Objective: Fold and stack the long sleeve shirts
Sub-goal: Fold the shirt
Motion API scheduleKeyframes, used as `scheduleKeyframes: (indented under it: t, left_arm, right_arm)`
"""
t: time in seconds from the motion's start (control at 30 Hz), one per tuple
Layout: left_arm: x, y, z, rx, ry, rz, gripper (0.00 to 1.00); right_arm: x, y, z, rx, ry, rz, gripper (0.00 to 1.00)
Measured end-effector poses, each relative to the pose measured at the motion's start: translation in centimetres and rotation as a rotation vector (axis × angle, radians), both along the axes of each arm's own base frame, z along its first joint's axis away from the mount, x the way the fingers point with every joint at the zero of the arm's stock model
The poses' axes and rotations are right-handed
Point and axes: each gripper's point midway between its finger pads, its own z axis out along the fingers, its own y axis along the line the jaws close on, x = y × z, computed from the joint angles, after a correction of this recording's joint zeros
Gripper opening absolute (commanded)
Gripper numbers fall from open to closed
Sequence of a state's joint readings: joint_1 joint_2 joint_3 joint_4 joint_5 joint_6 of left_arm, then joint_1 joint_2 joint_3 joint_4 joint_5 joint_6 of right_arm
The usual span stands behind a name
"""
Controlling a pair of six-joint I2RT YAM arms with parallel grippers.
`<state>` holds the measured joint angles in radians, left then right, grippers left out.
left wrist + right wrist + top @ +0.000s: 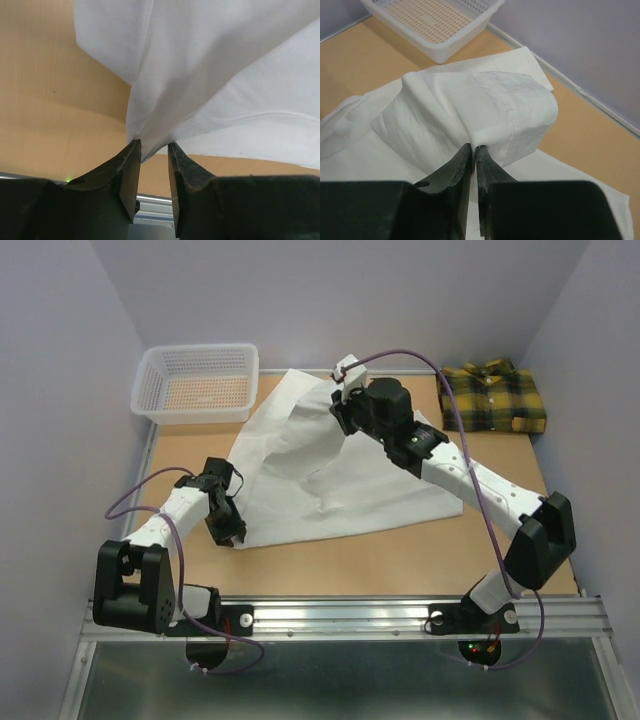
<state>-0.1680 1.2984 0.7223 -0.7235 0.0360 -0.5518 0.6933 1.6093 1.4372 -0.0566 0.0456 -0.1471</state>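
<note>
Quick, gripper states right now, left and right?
Left gripper: white shirt edge between its jaws; grip cannot be told.
Right gripper: closed on the white shirt.

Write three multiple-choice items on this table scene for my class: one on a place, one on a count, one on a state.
1. Where does the plaid shirt lie?
A. at the far right corner of the table
B. at the near left corner
C. in the middle

2. How many shirts are on the table?
A. one
B. two
C. three

3. The right gripper is
A. open, holding nothing
B. shut on the plaid shirt
C. shut on a fold of the white shirt

Key:
1 A: the top view shows it by the far right edge.
2 B: one plaid and one white are in view.
3 C: the right wrist view shows white cloth pinched between nearly closed fingers.
</note>
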Motion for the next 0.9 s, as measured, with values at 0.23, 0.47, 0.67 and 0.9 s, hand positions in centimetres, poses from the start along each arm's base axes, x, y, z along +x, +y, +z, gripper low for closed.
scheduleKeyframes:
  t: [0.23,0.47,0.67,0.9]
  left_arm:
    - [0.1,0.1,0.5,0.001,-0.022,0.003,0.36]
    - [0.1,0.1,0.7,0.001,-0.034,0.003,0.4]
    - [0.3,0.0,1.3,-0.006,-0.066,0.004,0.6]
    - [0.7,-0.5,2.6,-0.047,-0.13,0.017,0.84]
  right_arm:
    - [-5.2,-3.9,-0.5,0.014,-0.002,0.019,0.19]
    - [-10.2,-8.6,-8.2,-0.013,0.125,-0.048,0.3]
    - [-13.9,-13.8,-13.0,0.079,0.232,-0.24,0.55]
    - [-14.6,-14.7,-13.9,0.165,0.327,-0.344,0.68]
